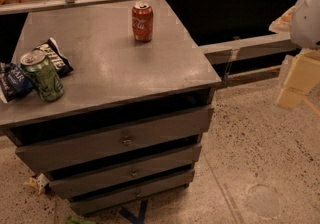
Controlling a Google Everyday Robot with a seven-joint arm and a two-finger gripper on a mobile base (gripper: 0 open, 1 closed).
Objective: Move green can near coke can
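The green can (42, 75) stands upright near the front left corner of the grey cabinet top (115, 63), touching the snack bags beside it. The coke can (142, 21) stands upright near the back edge of the same top, well apart from the green can. My gripper (296, 84) hangs at the far right of the view, off the cabinet and above the floor, far from both cans. It holds nothing that I can see.
A black-and-white chip bag (56, 56) and a dark blue bag (13, 82) lie at the left edge next to the green can. The cabinet has three drawers (125, 140). A rail and a dark gap run behind it. Speckled floor (260, 158) lies to the right.
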